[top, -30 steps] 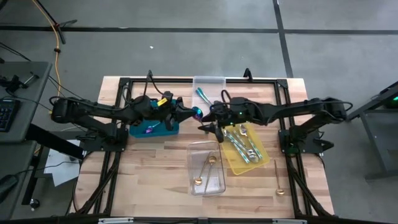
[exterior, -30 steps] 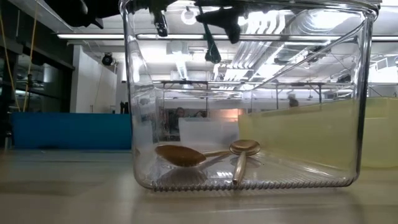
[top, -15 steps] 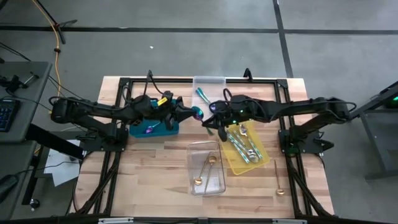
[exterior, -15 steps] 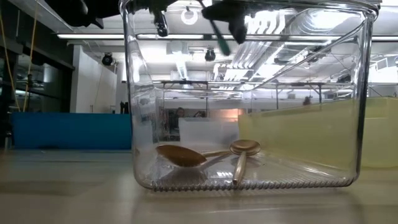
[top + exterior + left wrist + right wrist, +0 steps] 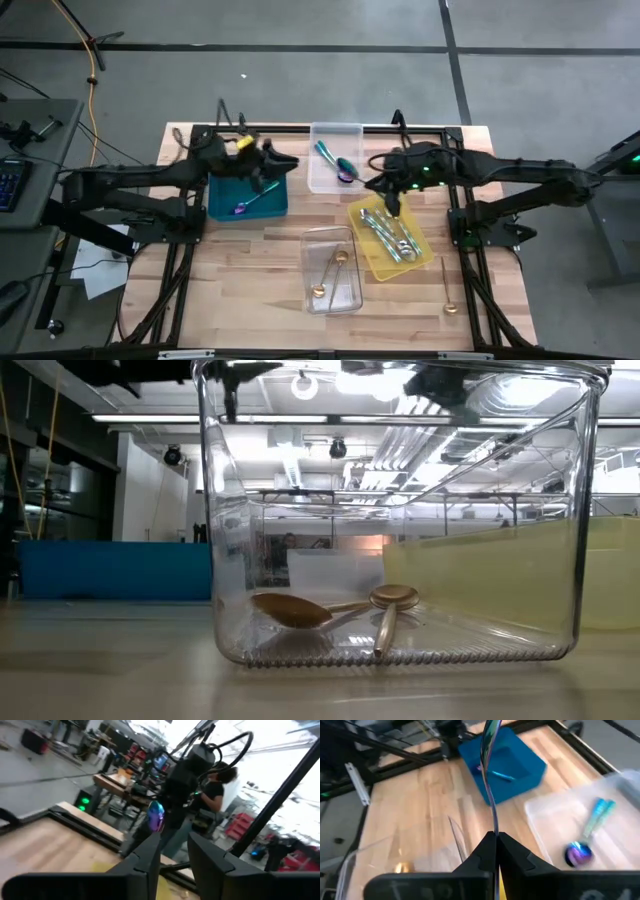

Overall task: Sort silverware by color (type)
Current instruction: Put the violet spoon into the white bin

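Note:
My right gripper (image 5: 378,185) is shut on a thin iridescent purple-blue spoon (image 5: 490,780), held up beside the far clear tray (image 5: 335,135). A teal-handled spoon (image 5: 580,851) lies in that tray. My left gripper (image 5: 270,170) hangs open over the teal tray (image 5: 222,200), which holds a purple spoon (image 5: 245,207). In the left wrist view the held spoon's bowl (image 5: 156,815) shows well beyond my left fingers, clear of them. Silver pieces lie in the yellow tray (image 5: 362,210), and gold spoons (image 5: 300,610) rest on the floor of the near clear tray (image 5: 310,240). My right gripper pinches the spoon's handle near its free end (image 5: 494,831) between its two fingers. The handle runs on forward along the line of the fingers, toward the table's left. The spoon is lifted clear of the table and trays, with its bowl (image 5: 490,732) farthest from the gripper.
A lone gold spoon (image 5: 448,292) lies on the wood near the right edge. Black frame rails (image 5: 300,128) ring the work area. In the low view the near clear tray's walls fill the foreground. A person shows in the room behind in the left wrist view.
My right gripper has taken hold of the spoon's handle in mid-air and carried it toward the table's right, beside the far clear tray. My left gripper has let go of the spoon and drawn back toward the table's left, over the teal tray.

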`<action>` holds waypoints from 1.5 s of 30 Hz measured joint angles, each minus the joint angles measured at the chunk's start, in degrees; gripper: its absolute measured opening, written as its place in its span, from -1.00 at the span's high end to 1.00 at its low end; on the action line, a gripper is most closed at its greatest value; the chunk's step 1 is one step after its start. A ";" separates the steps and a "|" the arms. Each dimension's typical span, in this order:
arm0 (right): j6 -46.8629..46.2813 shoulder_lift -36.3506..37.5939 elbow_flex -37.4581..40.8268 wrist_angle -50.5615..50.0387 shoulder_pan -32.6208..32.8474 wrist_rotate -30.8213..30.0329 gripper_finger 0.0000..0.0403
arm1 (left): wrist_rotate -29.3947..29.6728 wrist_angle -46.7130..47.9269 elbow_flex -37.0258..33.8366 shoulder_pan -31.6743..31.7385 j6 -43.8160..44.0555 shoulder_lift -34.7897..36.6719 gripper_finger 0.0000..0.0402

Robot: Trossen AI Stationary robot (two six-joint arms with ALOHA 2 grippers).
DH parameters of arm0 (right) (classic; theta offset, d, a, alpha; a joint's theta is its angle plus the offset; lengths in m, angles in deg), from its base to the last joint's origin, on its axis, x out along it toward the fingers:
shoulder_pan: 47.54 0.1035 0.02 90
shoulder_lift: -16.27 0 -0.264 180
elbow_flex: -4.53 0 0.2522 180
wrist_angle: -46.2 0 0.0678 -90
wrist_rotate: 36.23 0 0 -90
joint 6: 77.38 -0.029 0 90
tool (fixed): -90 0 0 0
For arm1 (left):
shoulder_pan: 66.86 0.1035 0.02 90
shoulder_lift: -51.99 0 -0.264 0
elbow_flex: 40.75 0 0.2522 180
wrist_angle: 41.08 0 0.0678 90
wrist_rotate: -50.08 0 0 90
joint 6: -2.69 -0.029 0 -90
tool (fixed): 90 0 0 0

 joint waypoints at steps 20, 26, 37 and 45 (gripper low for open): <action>-11.88 22.70 23.85 23.12 1.25 -9.63 1.00 | 12.02 4.86 -8.92 -4.47 -4.42 15.54 0.51; -12.91 22.60 26.17 28.56 1.22 -9.67 1.00 | 12.12 3.89 -8.92 -4.37 -4.44 15.51 0.51; -13.15 20.28 25.59 30.51 1.20 -9.67 1.00 | 12.23 3.68 -8.92 -4.33 -4.44 15.50 0.51; -14.43 4.30 22.62 40.80 -2.33 -10.26 1.00 | 12.24 3.68 -8.92 -4.32 -4.42 15.50 0.51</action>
